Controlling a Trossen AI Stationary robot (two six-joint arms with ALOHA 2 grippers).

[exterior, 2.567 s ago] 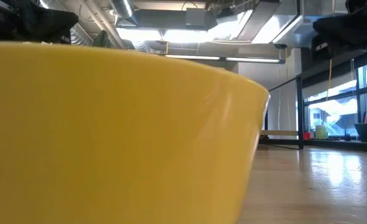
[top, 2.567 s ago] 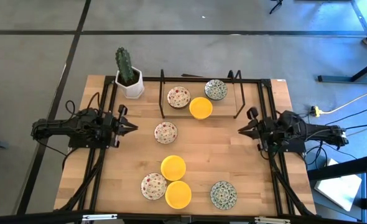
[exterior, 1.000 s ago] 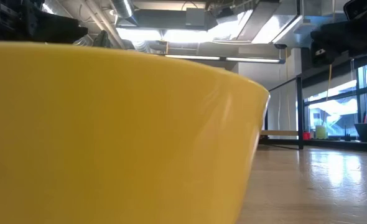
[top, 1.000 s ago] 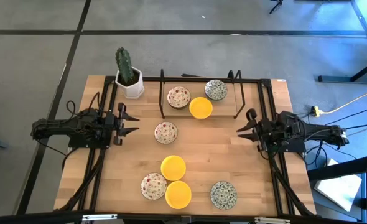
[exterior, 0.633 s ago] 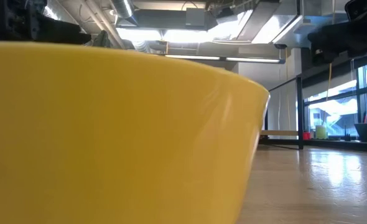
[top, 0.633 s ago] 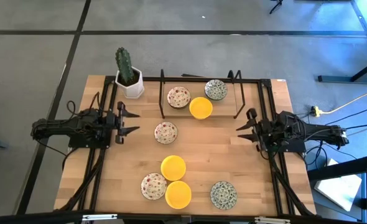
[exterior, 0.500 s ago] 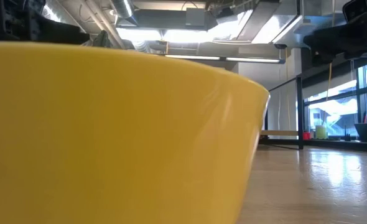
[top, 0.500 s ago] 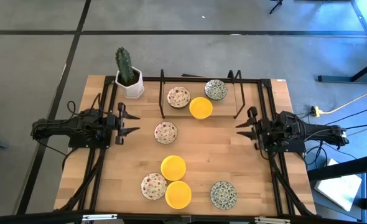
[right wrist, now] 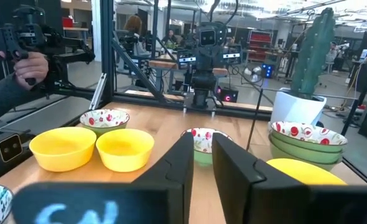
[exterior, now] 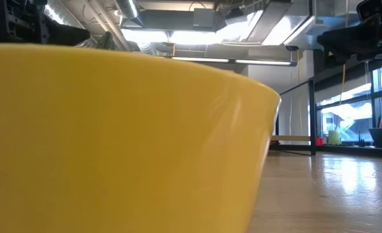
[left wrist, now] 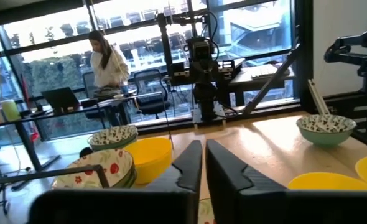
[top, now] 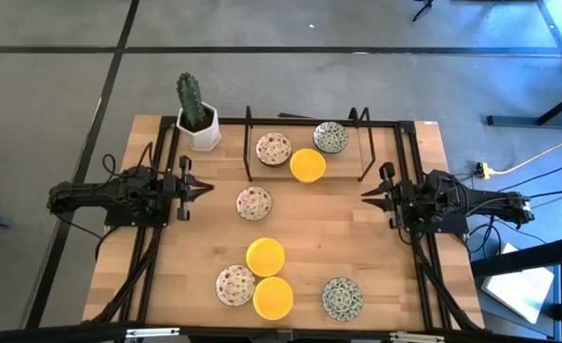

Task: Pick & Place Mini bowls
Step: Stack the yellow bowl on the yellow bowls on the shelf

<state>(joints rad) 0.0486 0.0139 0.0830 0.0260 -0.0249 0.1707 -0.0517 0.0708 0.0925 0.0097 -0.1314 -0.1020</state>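
Several mini bowls stand on the wooden table. A red-floral bowl [top: 273, 149], a grey-green one [top: 331, 137] and a yellow one [top: 307, 165] sit inside the black wire rack [top: 249, 143] at the far middle. Another red-floral bowl [top: 253, 202] stands alone at mid-table. Near the front edge are two yellow bowls [top: 265, 256] [top: 272, 297], a red-floral one [top: 234, 285] and a grey-green one [top: 342, 298]. My left gripper [top: 208, 190] [left wrist: 203, 149] points level from the left edge, shut on nothing. My right gripper [top: 365, 195] [right wrist: 202, 142] points level from the right edge, its fingers a narrow gap apart.
A cactus in a white hexagonal pot [top: 198, 122] stands at the far left corner. A yellow bowl's wall [exterior: 113, 142] fills most of the low view. Black frame rails [top: 157, 238] run along both table sides. A person's hand [right wrist: 28, 65] shows beyond the table.
My left gripper, open a second ago, has shut on nothing. My right gripper's fingers have drawn closer together. Both arms have stayed where they were, and no bowl has moved.
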